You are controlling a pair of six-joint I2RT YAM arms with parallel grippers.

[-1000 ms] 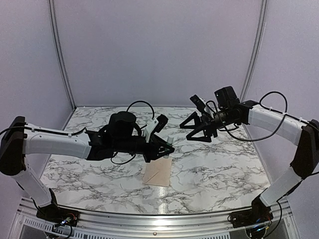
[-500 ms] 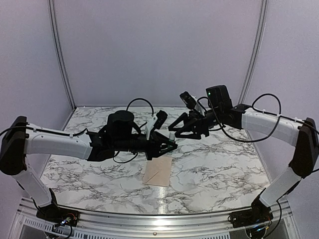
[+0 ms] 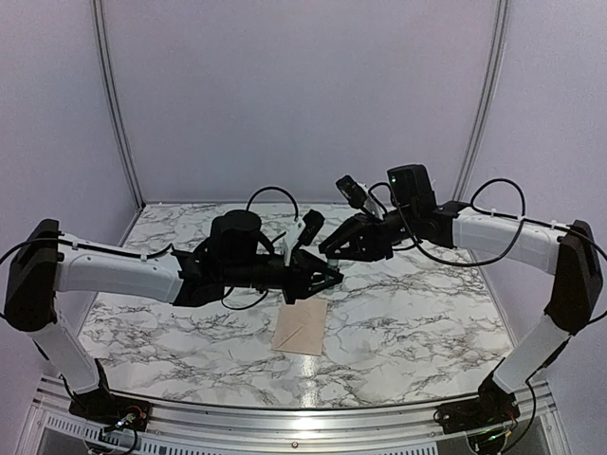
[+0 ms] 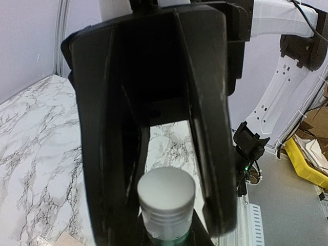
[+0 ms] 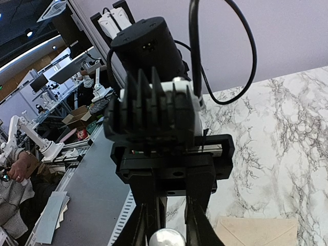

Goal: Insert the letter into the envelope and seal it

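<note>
My left gripper clamps a white-capped tube at frame centre; my right gripper is closing on its cap, above the envelope.

We find left arm and right arm stretched inward. Left gripper clamps a white-capped tube; right gripper, jaws narrowed, sits just far-right of it, grip unclear.
</note>
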